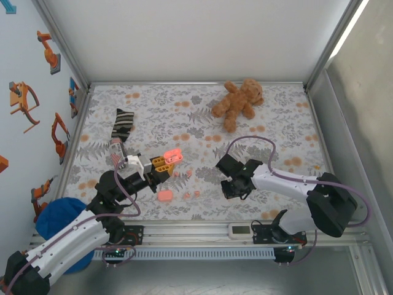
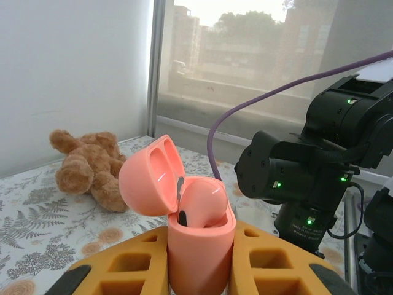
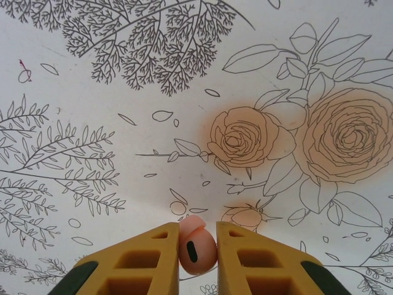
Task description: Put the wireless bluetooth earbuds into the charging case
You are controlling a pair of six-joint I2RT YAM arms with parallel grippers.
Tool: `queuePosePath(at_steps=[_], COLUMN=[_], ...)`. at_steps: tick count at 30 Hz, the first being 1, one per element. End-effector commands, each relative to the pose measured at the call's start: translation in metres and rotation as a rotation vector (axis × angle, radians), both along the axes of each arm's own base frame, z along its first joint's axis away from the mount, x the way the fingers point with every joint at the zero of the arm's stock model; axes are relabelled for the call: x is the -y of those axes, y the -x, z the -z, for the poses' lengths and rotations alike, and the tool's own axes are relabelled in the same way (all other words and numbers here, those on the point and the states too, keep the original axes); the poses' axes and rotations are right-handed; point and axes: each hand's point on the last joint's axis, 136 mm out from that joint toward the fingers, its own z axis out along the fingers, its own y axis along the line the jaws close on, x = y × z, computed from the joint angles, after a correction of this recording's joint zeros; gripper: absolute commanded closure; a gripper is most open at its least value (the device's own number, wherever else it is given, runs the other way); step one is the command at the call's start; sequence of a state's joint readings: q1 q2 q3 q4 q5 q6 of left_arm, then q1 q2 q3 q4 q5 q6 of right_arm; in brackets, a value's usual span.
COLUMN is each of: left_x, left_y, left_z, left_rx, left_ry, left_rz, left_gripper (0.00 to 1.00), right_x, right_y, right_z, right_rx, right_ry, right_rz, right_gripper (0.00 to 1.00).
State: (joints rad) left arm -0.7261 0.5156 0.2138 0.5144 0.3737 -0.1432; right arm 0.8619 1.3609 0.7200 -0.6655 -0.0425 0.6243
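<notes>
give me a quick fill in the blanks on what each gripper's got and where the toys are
1. The left gripper is shut on a pink charging case whose lid is ____.
2. Between its fingers, above the flowered cloth, the right gripper pinches one salmon-pink ____.
3. At the far side of the cloth, the striped sock lies to the left and the teddy bear to the ____.

Missing words: open; earbud; right
</notes>
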Motion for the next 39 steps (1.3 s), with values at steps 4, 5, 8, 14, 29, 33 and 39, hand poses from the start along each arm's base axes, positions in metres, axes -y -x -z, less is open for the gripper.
queuePosePath(at_steps=[4,5,8,14,29,33,39], left_x=[0.000,0.000,0.000,-0.001,0.000,0.001,0.002], left_y=[0.001,0.000,0.001,0.000,-0.001,-0.001,-0.002], left_z=[-0.003,-0.003,-0.003,-0.003,-0.002,-0.003,-0.003], left_rx=[0.026,0.026,0.026,0.026,0.023,0.026,0.023], left_ry=[0.001,0.001,0.000,-0.001,-0.008,-0.006,-0.005], left_rz=[-0.002,-0.004,-0.004,-0.008,-0.010,-0.008,-0.004], left_gripper=[1.00,1.00,1.00,1.00,1.00,1.00,1.00], right_x=[-0.004,-0.005,-0.012,-0.023,-0.018,-0.017,-0.017], right_y=[-0.004,-0.003,-0.002,-0.001,-0.007,-0.007,-0.006], right_z=[0.003,0.005,0.012,0.013,0.000,-0.003,0.002], right_rx=[0.013,0.007,-0.008,-0.016,-0.003,0.001,-0.002], right_ry=[0.013,0.008,-0.020,-0.066,-0.020,-0.028,-0.007], right_rz=[-0.028,-0.031,-0.036,-0.077,-0.050,-0.026,-0.032], right_gripper=[0.81,0.81,0.81,0.79,0.59,0.56,0.51])
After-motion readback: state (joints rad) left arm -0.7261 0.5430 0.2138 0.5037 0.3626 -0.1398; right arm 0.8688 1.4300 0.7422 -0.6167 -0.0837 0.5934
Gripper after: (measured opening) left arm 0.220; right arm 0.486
